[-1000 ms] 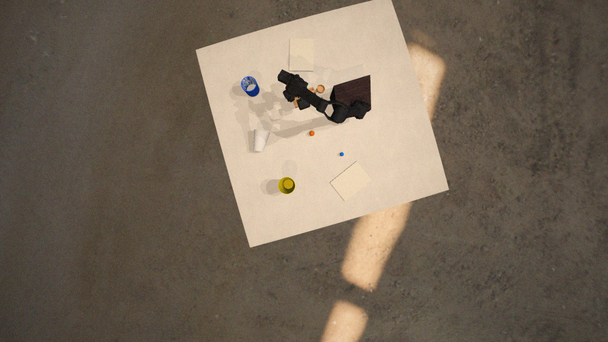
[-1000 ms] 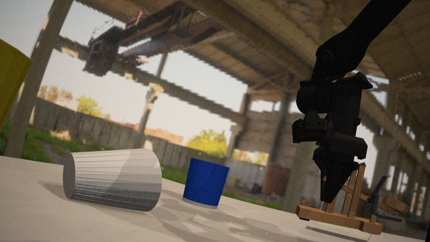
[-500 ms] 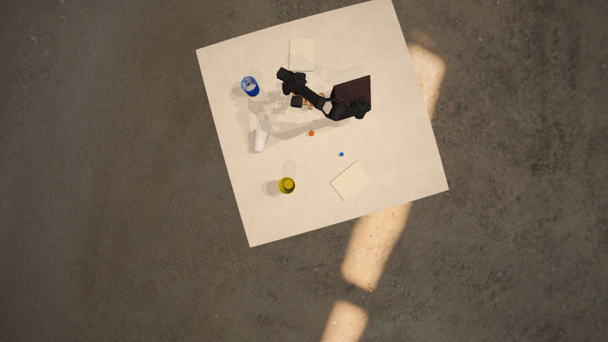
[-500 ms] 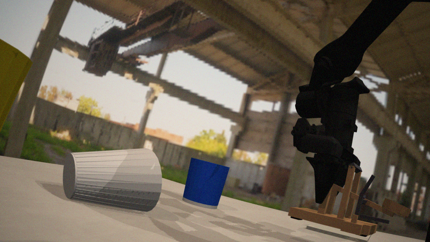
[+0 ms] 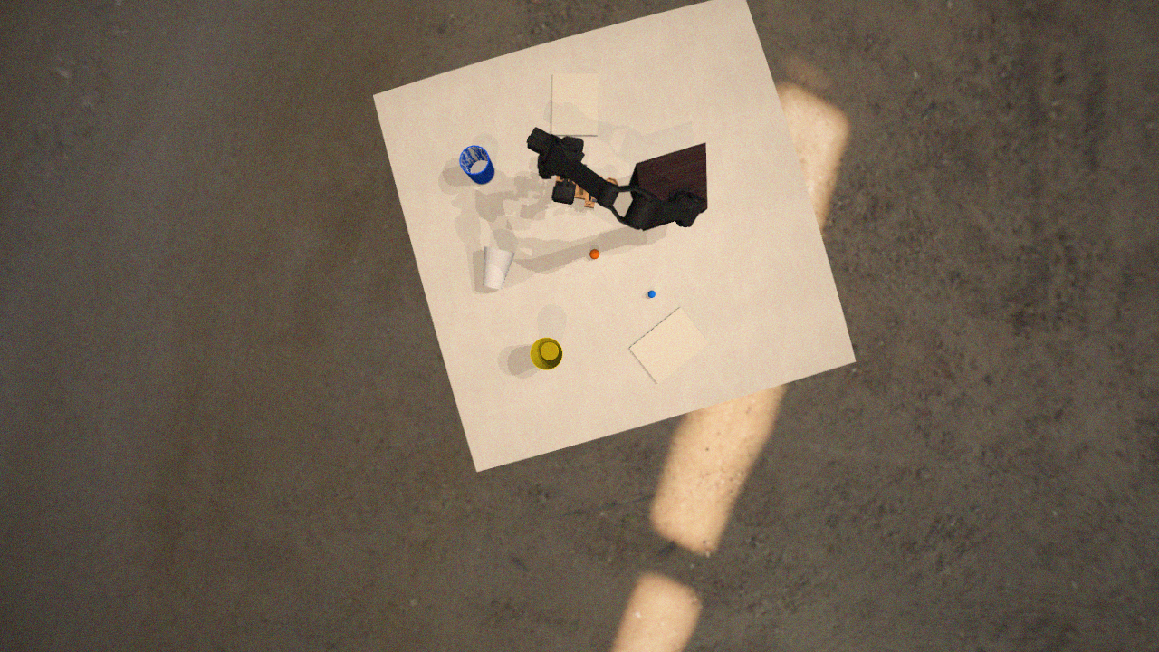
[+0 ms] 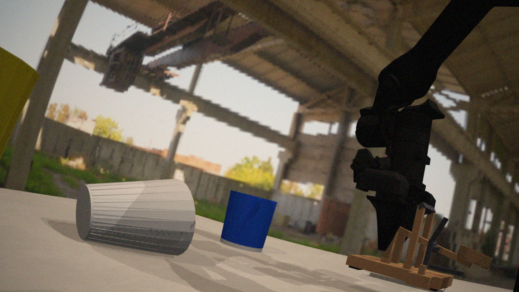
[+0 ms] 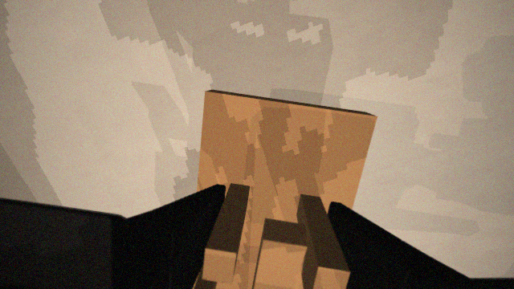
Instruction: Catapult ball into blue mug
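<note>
The wooden catapult (image 5: 589,202) (image 6: 395,265) (image 7: 237,132) is upright, its base seemingly just above the table. My gripper (image 6: 385,247) (image 7: 275,202) is shut on the catapult's uprights, with one finger outside each side post in the wrist view. The throwing arm's cup (image 6: 475,257) is at the right in the exterior view, on the side away from the mug, and looks empty. The blue mug (image 5: 488,174) (image 6: 248,219) stands mouth up, left of the catapult. An orange ball (image 5: 594,254) and a smaller blue ball (image 5: 651,294) lie on the table.
A white cup (image 5: 496,272) (image 6: 138,215) lies on its side. A yellow cup (image 5: 548,351) (image 6: 14,97) stands mouth up. Two flat cream panels (image 5: 575,100) (image 5: 668,344) lie on the table (image 5: 770,283). A dark brown block (image 5: 676,170) is by the arm's base.
</note>
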Controlling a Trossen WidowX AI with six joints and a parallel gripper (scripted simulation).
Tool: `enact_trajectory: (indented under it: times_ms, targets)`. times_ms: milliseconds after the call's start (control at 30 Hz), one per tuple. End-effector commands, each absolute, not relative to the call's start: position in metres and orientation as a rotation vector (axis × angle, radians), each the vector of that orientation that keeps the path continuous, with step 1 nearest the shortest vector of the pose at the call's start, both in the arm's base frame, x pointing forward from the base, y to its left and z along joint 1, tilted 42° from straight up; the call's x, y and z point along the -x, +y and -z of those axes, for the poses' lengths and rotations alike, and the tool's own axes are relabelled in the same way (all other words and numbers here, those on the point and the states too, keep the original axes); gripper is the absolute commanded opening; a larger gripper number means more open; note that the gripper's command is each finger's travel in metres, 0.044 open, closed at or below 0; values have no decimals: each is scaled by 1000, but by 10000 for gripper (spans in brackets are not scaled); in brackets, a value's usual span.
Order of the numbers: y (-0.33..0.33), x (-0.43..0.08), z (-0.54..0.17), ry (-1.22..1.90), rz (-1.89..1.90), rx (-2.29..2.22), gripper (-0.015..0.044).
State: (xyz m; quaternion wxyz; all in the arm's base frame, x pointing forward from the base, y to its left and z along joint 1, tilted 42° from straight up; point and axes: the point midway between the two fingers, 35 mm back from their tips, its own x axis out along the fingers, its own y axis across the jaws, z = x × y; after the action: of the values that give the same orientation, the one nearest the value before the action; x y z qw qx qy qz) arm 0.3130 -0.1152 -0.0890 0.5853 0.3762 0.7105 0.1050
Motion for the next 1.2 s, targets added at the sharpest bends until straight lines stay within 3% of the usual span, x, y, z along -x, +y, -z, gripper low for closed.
enact_trajectory:
  times_ms: [0, 767, 1167]
  targets:
    - [-114, -313, 92, 1651, -236, -885, 0]
    - [-96, -311, 113, 1664, -245, -879, 0]
    - [-96, -311, 113, 1664, -245, -879, 315]
